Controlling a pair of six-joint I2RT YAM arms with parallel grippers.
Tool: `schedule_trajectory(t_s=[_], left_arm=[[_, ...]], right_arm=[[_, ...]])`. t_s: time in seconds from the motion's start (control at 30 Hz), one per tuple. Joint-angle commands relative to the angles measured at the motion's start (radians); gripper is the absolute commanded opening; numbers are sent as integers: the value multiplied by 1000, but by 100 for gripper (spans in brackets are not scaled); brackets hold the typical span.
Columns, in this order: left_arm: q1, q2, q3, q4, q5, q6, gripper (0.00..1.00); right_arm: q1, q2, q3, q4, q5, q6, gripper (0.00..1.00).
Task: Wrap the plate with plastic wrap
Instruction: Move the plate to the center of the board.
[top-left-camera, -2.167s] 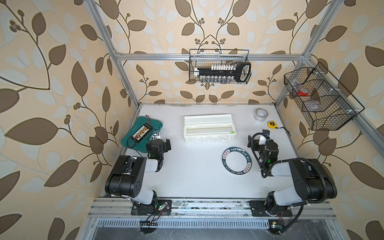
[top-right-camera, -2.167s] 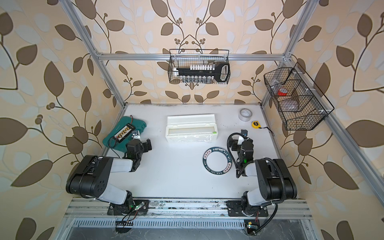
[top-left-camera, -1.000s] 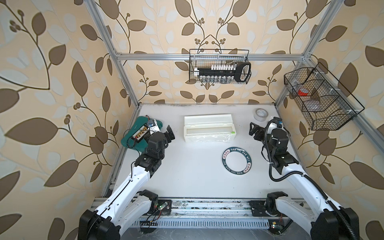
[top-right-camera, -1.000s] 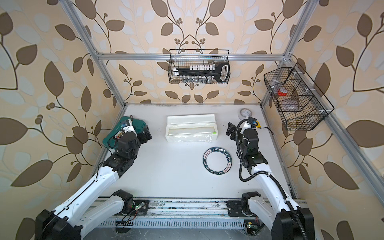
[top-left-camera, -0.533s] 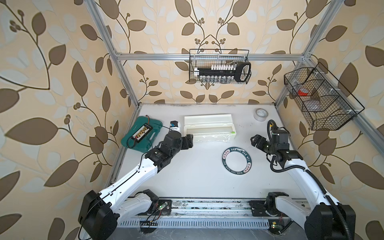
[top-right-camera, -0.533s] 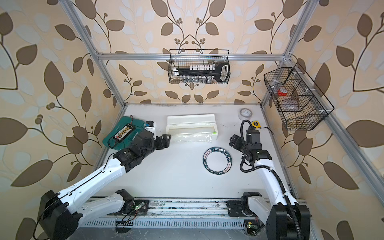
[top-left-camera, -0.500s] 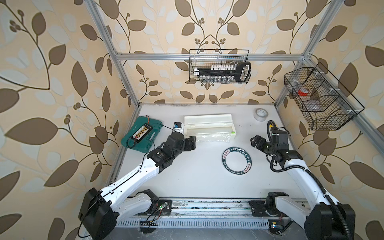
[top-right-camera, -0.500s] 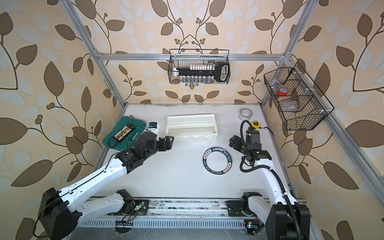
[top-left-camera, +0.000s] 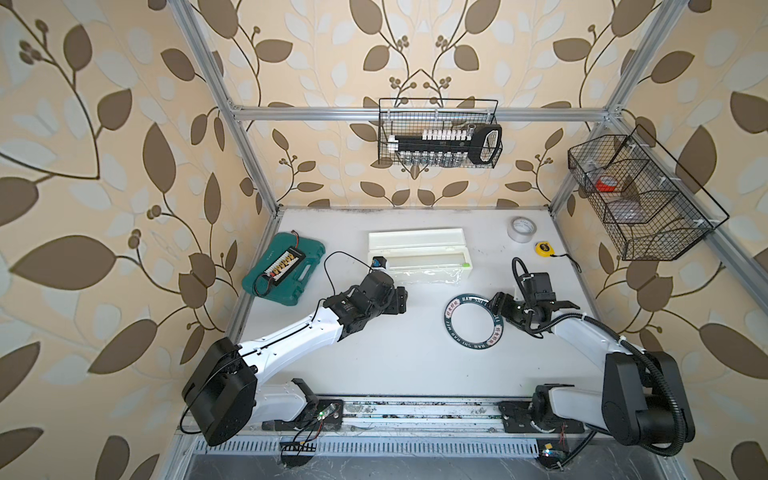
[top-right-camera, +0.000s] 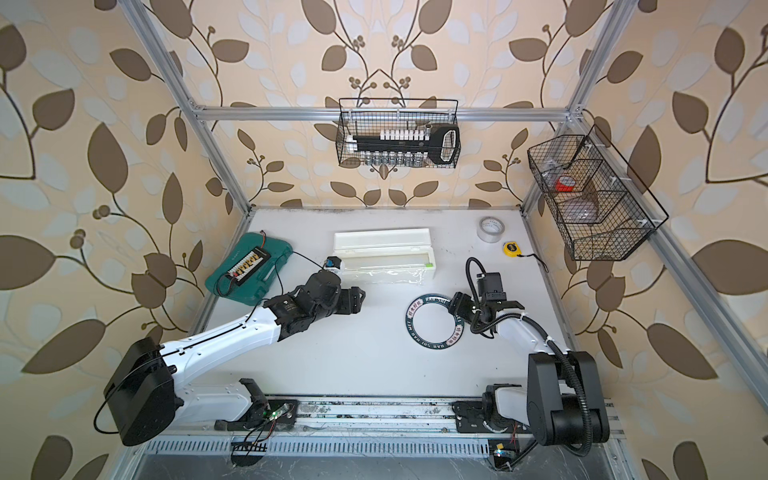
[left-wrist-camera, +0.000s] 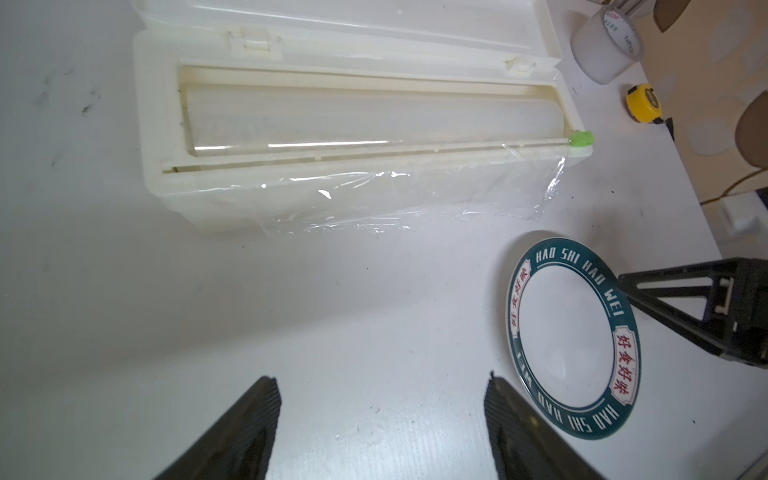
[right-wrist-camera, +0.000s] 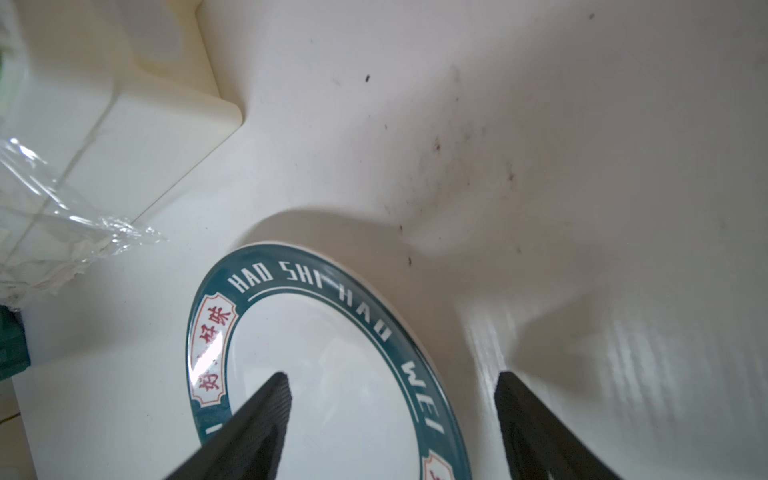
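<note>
plate (left-wrist-camera: 561, 336) reads "hao shi hao wei"; left gripper (left-wrist-camera: 382, 382) and right gripper (right-wrist-camera: 392, 378) gape, empty.

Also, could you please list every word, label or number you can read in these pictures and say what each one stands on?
"HAO SHI HAO WEI": white letters on the plate rim, printed twice around it.
"好食好味", as far as it reads: red characters on the rim's white label patches.
Tape roll: red print inside the core, too blurred to read.
Green case: markings on the board lying on it, too small to read.
</note>
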Motion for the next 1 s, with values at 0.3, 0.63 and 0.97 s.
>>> schedule_trajectory(t_s=[0.3, 0.63, 0.97], left_arm=[[178, -114, -46, -44, 109, -64, 74], [289, -106, -114, 62, 226, -116, 72], [326, -52, -210, 339, 283, -134, 74]], right_arm=[[293, 24, -29, 99, -8, 225, 79], [529, 202, 116, 140, 80, 276, 79], [482, 135, 178, 6, 54, 53, 86]])
